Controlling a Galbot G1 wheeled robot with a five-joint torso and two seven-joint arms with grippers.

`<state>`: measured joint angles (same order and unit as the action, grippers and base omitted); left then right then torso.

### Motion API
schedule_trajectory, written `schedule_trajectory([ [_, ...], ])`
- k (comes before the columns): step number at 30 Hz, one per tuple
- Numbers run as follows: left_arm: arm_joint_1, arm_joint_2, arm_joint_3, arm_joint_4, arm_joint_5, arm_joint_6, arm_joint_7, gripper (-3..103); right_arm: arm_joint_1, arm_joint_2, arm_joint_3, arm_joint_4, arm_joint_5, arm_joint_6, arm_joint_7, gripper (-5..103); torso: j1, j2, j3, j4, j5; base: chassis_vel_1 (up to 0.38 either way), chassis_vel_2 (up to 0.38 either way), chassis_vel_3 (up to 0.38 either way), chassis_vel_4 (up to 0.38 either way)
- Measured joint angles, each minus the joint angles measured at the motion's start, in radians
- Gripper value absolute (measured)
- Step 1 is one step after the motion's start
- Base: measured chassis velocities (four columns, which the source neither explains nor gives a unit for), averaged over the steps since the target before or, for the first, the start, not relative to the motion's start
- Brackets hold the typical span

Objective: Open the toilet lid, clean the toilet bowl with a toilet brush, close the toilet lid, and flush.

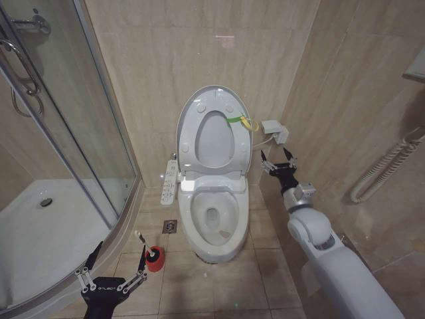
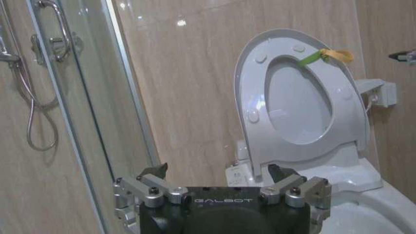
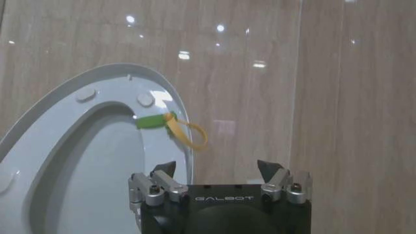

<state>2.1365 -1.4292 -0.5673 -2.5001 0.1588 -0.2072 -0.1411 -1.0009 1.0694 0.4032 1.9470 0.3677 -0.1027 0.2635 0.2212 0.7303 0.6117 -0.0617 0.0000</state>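
Left claw (image 1: pixel 113 267) hangs low over the floor tiles, fingers spread wide and empty, just beside the brush (image 1: pixel 141 240), which stands in its red cup (image 1: pixel 155 260) between the shower tray (image 1: pixel 40 239) and the bowl (image 1: pixel 214 219). Right claw (image 1: pixel 279 164) is up beside the raised lid, fingers also apart and holding nothing, near the wall socket (image 1: pixel 274 130). Lid (image 1: pixel 214 129) is fully up, leaning back on the wall, its yellow-green tag (image 1: pixel 243 122) on the edge nearest the right claw; the seat ring looks raised with it. Bowl is open, drain visible. Judgement: opening is done, and the step in hand is fetching the brush. You should bring the left claw down so the thin handle sits centred between the fingers, then grip high enough to clear the cup rim. Lift straight up: the cup is light and may tip or come along. Keep the right claw parked clear of the lid so it does not knock it forward.
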Motion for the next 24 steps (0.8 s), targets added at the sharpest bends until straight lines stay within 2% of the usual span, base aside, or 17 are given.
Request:
schedule_trajectory([
  [13,0.000,0.000,0.000,0.000,0.000,0.000,0.000,100,-0.228,0.071,0.054,0.096,-0.074,0.058,-0.002,83,0.000,0.000,0.000,0.0001,0.0000,0.000,0.000,0.000,0.000],
  [21,0.000,0.000,0.000,0.000,0.000,0.000,0.000,100,-0.379,0.130,0.066,0.147,-0.152,0.113,-0.014,84,0.000,0.000,0.000,0.0000,0.0000,0.000,0.000,0.000,0.000],
  [22,0.000,0.000,0.000,0.000,0.000,0.000,0.000,100,-0.400,0.144,0.067,0.156,-0.166,0.122,-0.014,87,0.000,0.000,0.000,0.0000,0.0000,0.000,0.000,0.000,0.000],
  [24,0.000,0.000,0.000,0.000,0.000,0.000,0.000,100,-0.432,0.166,0.069,0.168,-0.187,0.134,-0.014,87,0.000,0.000,0.000,0.0001,-0.0001,0.000,0.000,0.000,0.000],
])
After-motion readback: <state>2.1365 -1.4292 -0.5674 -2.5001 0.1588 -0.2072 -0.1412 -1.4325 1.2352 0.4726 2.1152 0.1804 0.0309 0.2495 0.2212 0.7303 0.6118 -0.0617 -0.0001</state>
